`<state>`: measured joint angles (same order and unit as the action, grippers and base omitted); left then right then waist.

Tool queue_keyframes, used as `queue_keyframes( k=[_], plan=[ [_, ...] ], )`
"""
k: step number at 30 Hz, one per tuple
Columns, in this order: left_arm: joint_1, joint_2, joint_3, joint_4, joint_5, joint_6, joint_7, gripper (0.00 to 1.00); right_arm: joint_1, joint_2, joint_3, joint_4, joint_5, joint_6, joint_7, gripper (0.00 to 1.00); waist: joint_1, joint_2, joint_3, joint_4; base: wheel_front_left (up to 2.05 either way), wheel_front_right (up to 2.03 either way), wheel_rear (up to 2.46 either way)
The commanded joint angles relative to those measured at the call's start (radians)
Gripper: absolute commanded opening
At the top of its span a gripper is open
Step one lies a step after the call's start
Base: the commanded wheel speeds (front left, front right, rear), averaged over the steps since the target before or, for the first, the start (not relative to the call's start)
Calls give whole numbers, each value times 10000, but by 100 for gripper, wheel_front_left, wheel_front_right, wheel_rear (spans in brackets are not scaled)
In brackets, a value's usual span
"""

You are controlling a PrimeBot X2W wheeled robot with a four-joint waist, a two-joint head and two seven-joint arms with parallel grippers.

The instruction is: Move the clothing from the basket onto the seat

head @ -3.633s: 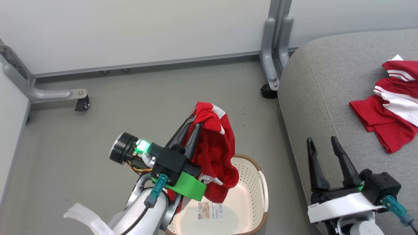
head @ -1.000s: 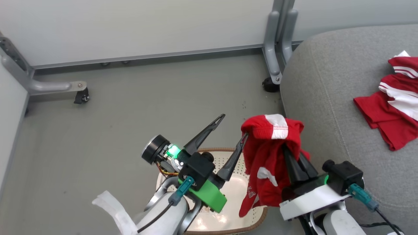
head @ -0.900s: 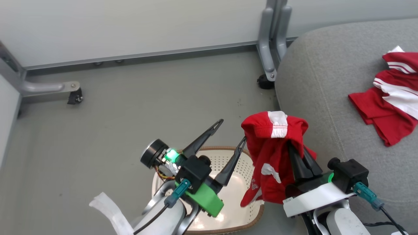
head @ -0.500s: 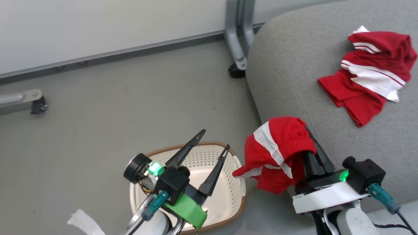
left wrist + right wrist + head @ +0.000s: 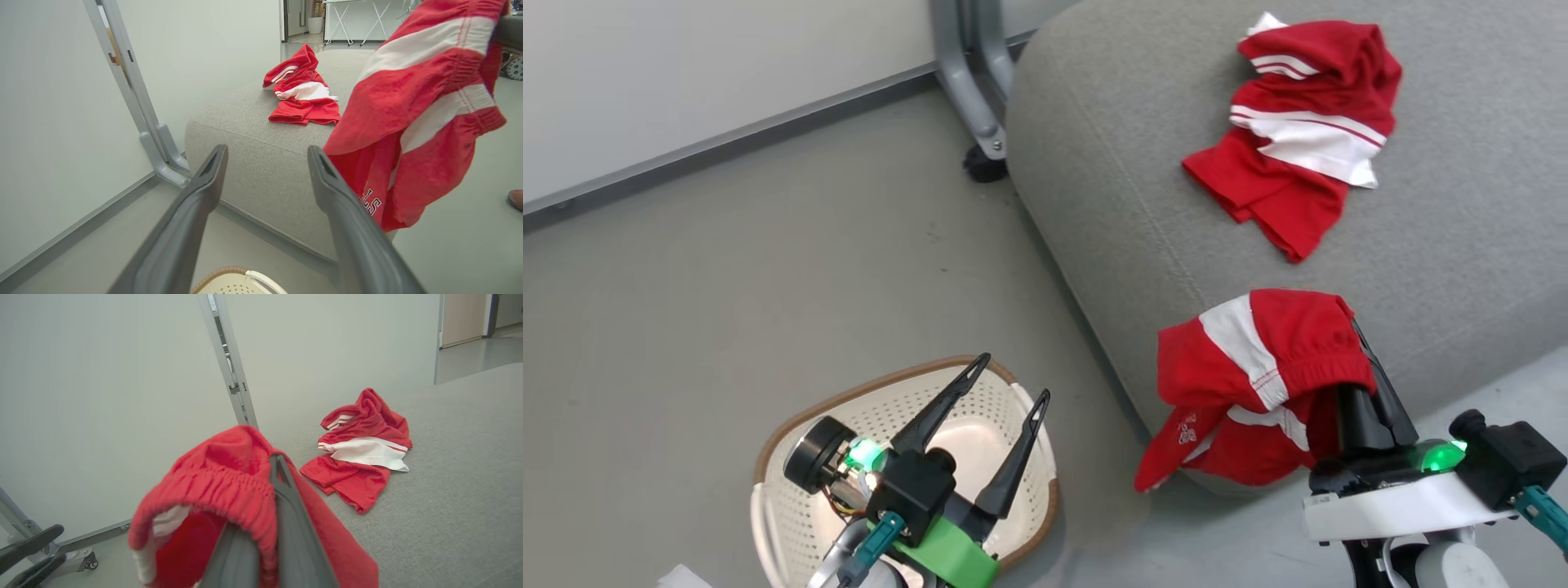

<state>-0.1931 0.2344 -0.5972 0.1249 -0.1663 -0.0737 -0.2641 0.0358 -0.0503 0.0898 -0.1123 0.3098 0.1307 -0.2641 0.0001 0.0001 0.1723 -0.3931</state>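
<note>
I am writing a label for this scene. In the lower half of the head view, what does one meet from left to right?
Basket → hanging red garment → black block on the right wrist. The left end effector overlaps the basket, so I omit it.

Grey floor point(image 5: 727, 269), pale wall panel point(image 5: 686, 65), grey metal post point(image 5: 968, 82) on a black caster point(image 5: 984, 167).

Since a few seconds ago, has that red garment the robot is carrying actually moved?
Yes. The held garment has gone from above the basket to the near edge of the seat, now in the right claw.
</note>
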Motion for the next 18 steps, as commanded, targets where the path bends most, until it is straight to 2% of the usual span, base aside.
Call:
queue_keyframes(
  k=[1, 6, 11, 14, 18],
  plan=[
    [185, 97, 41, -46, 100, -59, -2, 100, 132, -7, -79, -93, 94, 0, -3, 0, -1, -1, 284, -675, 0, 0, 0],
    [135, 201, 97, -29, 254, -127, -2, 100, 213, -4, -222, -254, 247, 0, -3, 0, -1, -1, 502, -950, 0, 0, 0],
    [-65, 276, 98, -88, 339, -217, -2, 100, -118, -5, -549, -432, 531, 0, -3, 0, -1, -1, 935, -886, 0, 0, 0],
    [-277, 389, 98, -159, 426, -256, -2, 100, -745, -3, -847, -627, 499, 0, -3, 0, -1, -1, 1479, -738, 0, 0, 0],
    [-673, 714, 17, -300, 578, -360, -2, 100, -2374, -3, -1307, -865, 458, 0, -3, 0, -1, -1, 2556, -396, 0, 0, 0]
  ],
)
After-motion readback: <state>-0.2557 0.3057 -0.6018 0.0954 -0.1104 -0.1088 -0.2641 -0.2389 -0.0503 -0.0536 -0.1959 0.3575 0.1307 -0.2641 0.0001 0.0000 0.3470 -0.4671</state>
